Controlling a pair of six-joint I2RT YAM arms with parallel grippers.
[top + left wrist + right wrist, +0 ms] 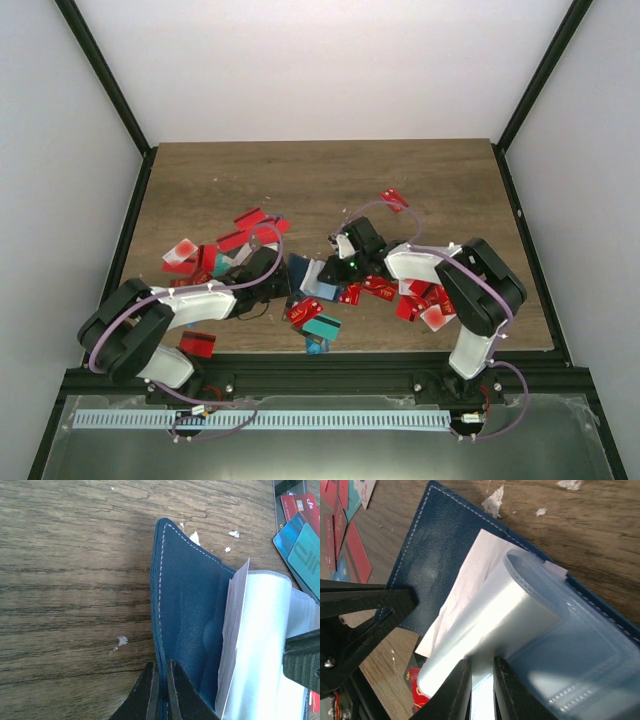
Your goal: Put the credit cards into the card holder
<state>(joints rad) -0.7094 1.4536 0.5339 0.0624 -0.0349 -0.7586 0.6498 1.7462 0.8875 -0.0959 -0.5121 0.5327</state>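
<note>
Wood-grain tabletop (330, 170), enclosed by white walls and a black frame, carries all items. In the overhead view the card holder (303, 274) lies open at lower centre of the tabletop, between the two arms. The left tool (285, 283) meets it from the left of the frame and the right tool (333, 268) from the right.

Left wrist view: the left tool (161, 666) is narrow. Its fingers (146, 697) pinch the stitched edge of the holder's blue flap at the bottom of the frame. A white paper slip (232, 630) stands between that flap and the clear plastic sleeves (260, 645).

Right wrist view: the right tool (481, 662) is also narrow. It is opening at the curled stack of clear sleeves at bottom centre, its fingers slightly apart.

The credit cards (250, 218) lie loose on the tabletop around the holder:
- A red cluster sits left of centre.
- Another red cluster sits at right, under the right arm.
- One teal card (321, 327) lies just below the holder.
- Single red cards lie at upper right and lower left.

Small white crumbs (121, 640) dot the wood.
</note>
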